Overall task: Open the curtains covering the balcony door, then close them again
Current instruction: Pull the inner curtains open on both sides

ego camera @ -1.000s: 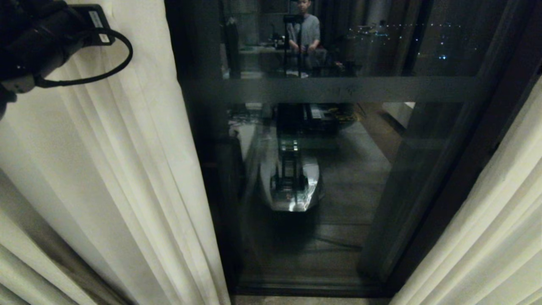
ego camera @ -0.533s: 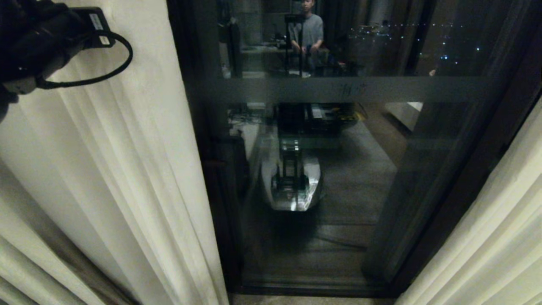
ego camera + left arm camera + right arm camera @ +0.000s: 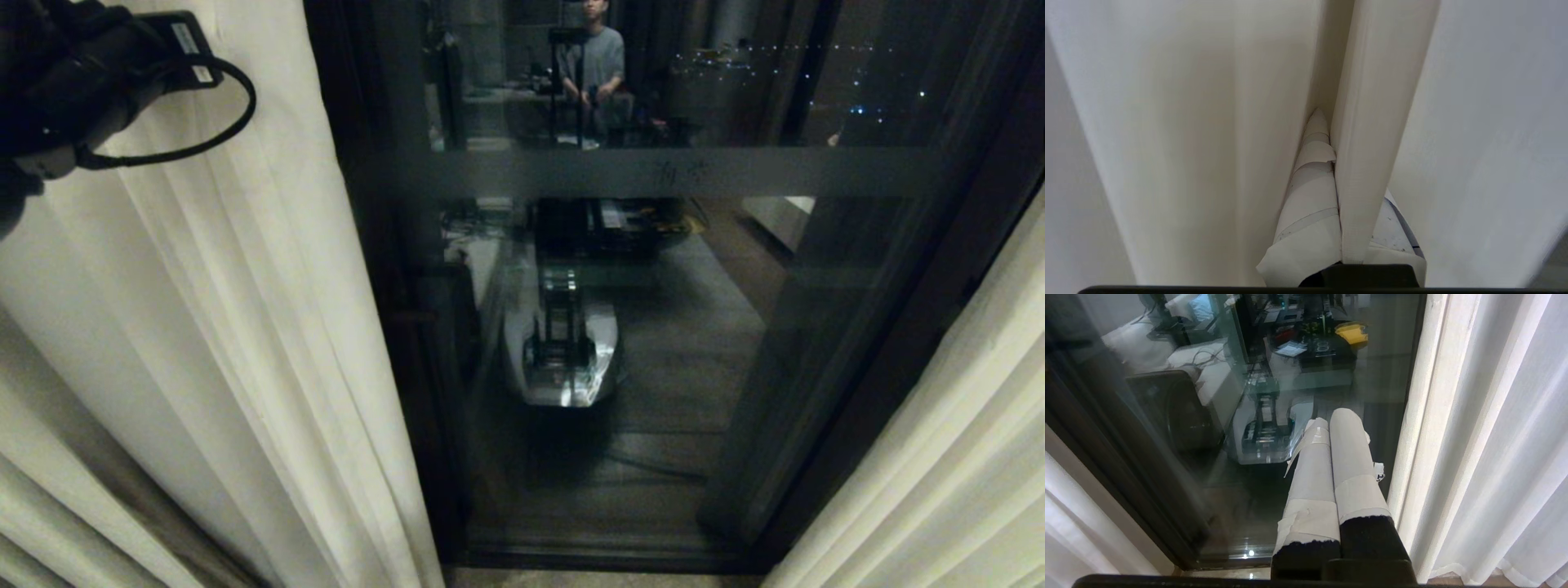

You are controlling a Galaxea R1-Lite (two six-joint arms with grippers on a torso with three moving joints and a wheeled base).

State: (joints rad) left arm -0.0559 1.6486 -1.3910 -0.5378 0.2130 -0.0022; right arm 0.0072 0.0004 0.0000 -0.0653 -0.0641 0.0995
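Clenched left gripper [image 3: 1331, 171] on a pleat of the left curtain [image 3: 245, 327], dragged its edge slightly further left, baring more door [image 3: 620, 343] frame. Opening nearly done, closing still ahead. Kept right gripper [image 3: 1337, 457] shut, empty, beside the right curtain [image 3: 1474, 437].

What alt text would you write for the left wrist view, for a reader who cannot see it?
The left gripper, its fingers wrapped in white tape, is shut on a vertical pleat of the cream-white curtain of thin woven fabric. More pale folds of the same fabric fill the view on both sides; nothing else shows.
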